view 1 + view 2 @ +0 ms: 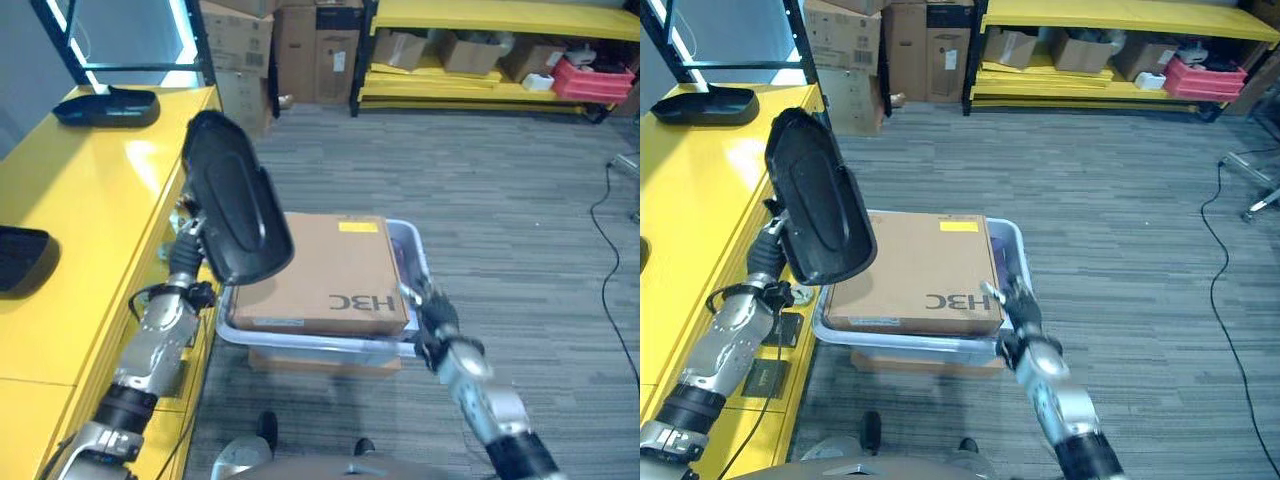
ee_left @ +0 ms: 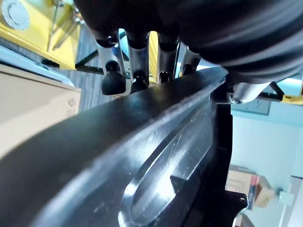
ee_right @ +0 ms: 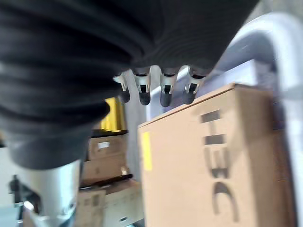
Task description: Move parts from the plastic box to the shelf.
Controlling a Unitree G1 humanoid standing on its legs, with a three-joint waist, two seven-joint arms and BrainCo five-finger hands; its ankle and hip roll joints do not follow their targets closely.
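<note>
My left hand [image 1: 768, 248] is shut on a black plastic part [image 1: 235, 205], an oblong shell held upright above the left end of the plastic box [image 1: 330, 345]. Its fingers [image 2: 135, 61] curl over the black part's [image 2: 142, 156] edge, with the thumb on the other side. The pale box holds a brown carton [image 1: 330, 270] that covers most of it. The yellow shelf [image 1: 80, 200] runs along the left, right beside the lifted part. My right hand [image 1: 436, 315] hovers open at the box's right rim, fingers [image 3: 163, 90] relaxed over the carton [image 3: 213, 156].
Two more black parts lie on the shelf, one far back [image 1: 108, 105] and one at the left edge [image 1: 20, 255]. The plastic box rests on a flat carton [image 1: 320, 362]. Stacked cartons [image 1: 300, 45] and a yellow rack [image 1: 480, 85] with a red bin [image 1: 590, 78] stand at the back.
</note>
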